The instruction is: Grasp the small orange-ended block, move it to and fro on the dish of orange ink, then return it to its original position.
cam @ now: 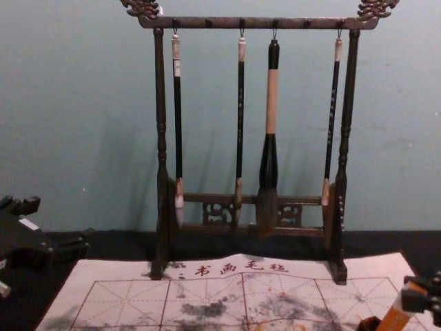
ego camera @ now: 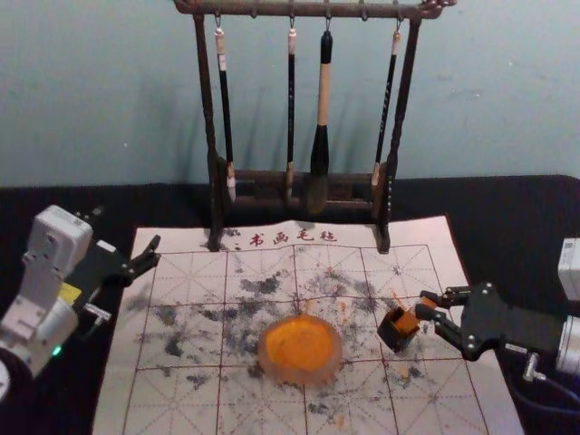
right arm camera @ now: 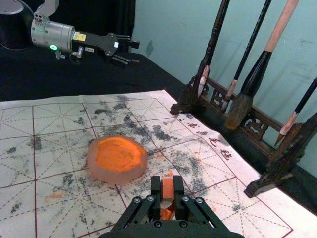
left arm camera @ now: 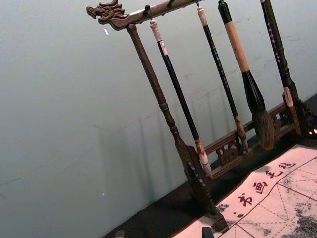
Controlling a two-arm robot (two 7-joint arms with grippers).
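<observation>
"Head view: what's the right gripper [ego camera: 430, 305] got?"

"Orange block [ego camera: 406, 323], pinched between close-set fingers, tilted at the dark cup [ego camera: 396, 339]."

"Left gripper [ego camera: 157, 250]?"

"By the mat's [ego camera: 186, 399] left side, spread wide, empty."

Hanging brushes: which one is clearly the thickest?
In the head view, the third brush from the left: it alone has a long pale stretch above a wide black flare.

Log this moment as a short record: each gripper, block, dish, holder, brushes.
right gripper: shut on the block, beside the dark holder
left gripper: open, idle, at the mat's left edge
block: tilted; whether its lower end is inside the holder, cannot tell
dish: on the mat, orange ink inside
dark holder: right of the dish
brushes: four, hanging
</observation>
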